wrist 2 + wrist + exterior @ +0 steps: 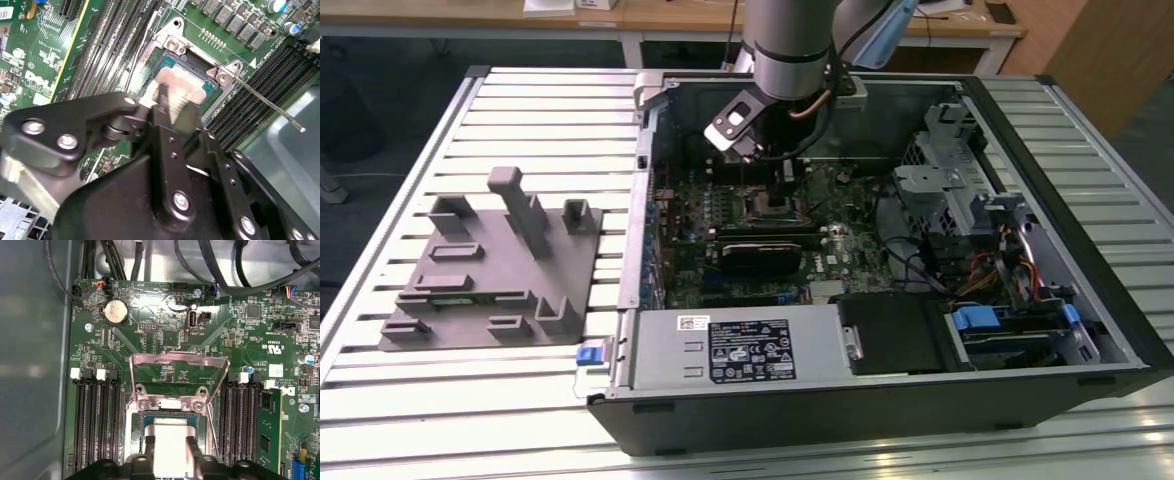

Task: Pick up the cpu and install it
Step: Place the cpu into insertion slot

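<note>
Gripper [171,447] right up close, jaws open just above the cpu [173,429], cpu sitting down in the motherboard [240,335] socket, metal load plate [177,358] hinged up just beside it, lever [270,104] swung out.

The cpu [170,429] has a pale, matt silver metal top. The gripper [171,446] is black with a smooth satin sheen, set with bright metal screws [181,200]. The motherboard [150,347] is glossy green circuit board, and its load plate [175,358] is bare shiny metal. The fixture block [494,260] looks like matt grey plastic. The table [400,400] is ribbed pale metal slats.
</note>
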Controlling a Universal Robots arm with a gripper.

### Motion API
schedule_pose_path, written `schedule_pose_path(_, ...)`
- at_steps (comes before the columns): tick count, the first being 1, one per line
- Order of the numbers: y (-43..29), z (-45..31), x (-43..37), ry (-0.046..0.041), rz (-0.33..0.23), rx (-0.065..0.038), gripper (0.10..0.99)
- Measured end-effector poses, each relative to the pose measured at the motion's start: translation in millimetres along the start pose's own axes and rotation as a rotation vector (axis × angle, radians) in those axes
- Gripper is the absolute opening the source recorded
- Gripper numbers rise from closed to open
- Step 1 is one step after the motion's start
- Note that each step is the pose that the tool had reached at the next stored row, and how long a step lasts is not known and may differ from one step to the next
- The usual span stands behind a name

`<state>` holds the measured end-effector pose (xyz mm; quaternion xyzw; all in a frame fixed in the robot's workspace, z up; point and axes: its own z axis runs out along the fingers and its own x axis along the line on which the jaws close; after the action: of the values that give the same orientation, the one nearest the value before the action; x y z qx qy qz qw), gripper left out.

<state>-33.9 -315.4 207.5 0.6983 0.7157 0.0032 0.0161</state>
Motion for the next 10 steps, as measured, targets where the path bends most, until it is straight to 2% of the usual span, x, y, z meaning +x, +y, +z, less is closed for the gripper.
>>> schedule_pose_path(1,0.0,-0.1,0.0,-0.0001,0.0,0.0,0.302)
schedule_pose_path(2,0.0,-0.2,0.0,-0.0001,0.0,0.0,0.302)
schedule_pose_path(3,0.0,-0.2,0.0,-0.0001,0.0,0.0,0.243)
schedule_pose_path(4,0.0,-0.6,0.0,-0.0004,0.0,0.0,0.243)
schedule_pose_path(6,0.0,-0.8,0.1,-0.0001,0.0,0.0,0.125)
schedule_pose_path(10,0.0,-1.8,0.0,-0.0004,0.0,0.0,0.106)
